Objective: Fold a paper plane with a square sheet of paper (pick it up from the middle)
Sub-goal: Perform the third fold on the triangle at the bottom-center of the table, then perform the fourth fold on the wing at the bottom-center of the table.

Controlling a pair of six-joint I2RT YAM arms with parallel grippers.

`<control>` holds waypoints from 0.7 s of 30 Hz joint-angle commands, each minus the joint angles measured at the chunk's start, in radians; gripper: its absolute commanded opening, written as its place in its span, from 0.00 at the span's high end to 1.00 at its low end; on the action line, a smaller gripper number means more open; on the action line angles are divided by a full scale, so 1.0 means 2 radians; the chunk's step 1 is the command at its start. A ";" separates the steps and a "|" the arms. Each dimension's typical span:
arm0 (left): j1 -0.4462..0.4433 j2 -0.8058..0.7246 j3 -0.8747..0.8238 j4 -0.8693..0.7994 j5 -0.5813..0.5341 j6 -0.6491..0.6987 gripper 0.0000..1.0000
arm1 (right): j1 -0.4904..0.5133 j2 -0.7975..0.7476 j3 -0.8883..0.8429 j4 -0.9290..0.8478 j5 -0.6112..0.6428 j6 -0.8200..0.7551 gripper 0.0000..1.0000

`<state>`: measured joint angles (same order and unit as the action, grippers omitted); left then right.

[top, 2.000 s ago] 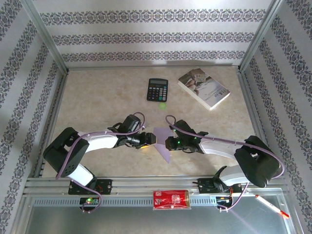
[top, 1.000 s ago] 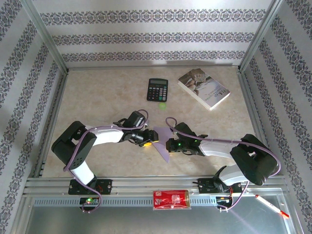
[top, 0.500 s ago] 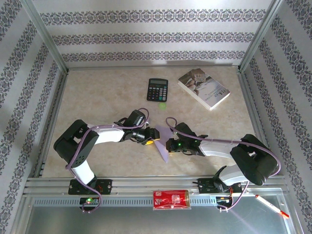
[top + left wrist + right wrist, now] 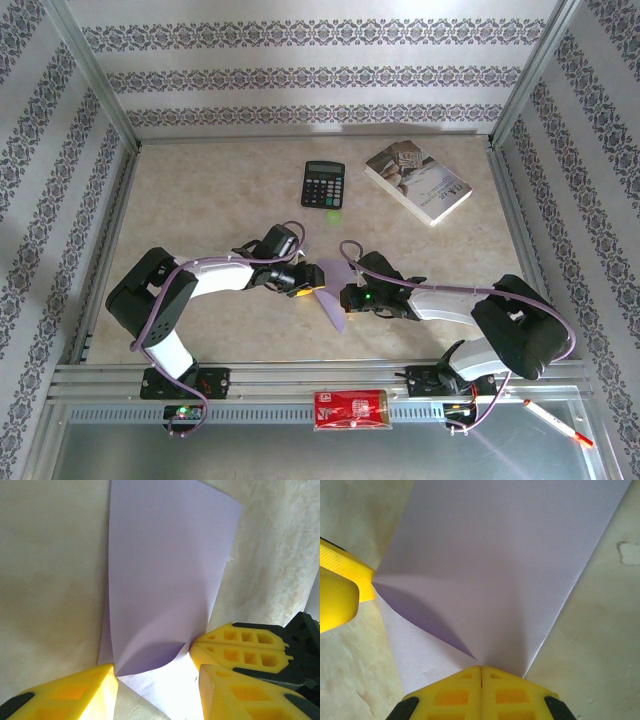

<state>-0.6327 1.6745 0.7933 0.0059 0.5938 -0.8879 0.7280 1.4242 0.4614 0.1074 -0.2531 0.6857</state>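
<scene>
A: What do we have, starting with the biggest thing?

B: The desk (image 4: 200,190), pale and marbled. On it we see 2 arms reaching inward from the near edge, the left arm (image 4: 215,275) and the right arm (image 4: 450,300). Their tips almost meet a little nearer than the middle.

A: And the loose items?

B: At the far right lies a book (image 4: 417,181) with a white cover, set at an angle. Next in size is the square sheet of paper (image 4: 333,290), pale lilac, lying on the desk between the 2 arm tips. It is nearer to us than the book and the calculator. Part of it is turned over on itself and lifts off the surface, with a shadow under the raised flap.

A: We also spot the calculator (image 4: 323,184)?

B: Yes, it is dark and lies beyond the sheet, left of the book and well apart from both arms.

A: How do the end effectors stand?

B: The right end effector (image 4: 481,672) has its yellow fingers pressed together with no gap. The sheet runs into that seam, so we read it as pinching the paper. The left end effector (image 4: 157,680) has its fingers clearly parted, with the curled corner of the sheet between them. 1 fingertip (image 4: 107,675) touches the fold, but we see no clamp on it.

A: Smallest thing?

B: A green disc (image 4: 333,215), just on the near side of the calculator.
</scene>
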 commanded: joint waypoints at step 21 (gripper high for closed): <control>0.013 0.029 0.011 0.014 0.028 0.031 0.85 | -0.008 0.015 -0.004 -0.036 -0.002 -0.005 0.94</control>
<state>-0.6140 1.7218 0.8051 0.0372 0.6537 -0.8619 0.7216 1.4242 0.4618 0.1062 -0.2600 0.6994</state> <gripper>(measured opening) 0.156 0.063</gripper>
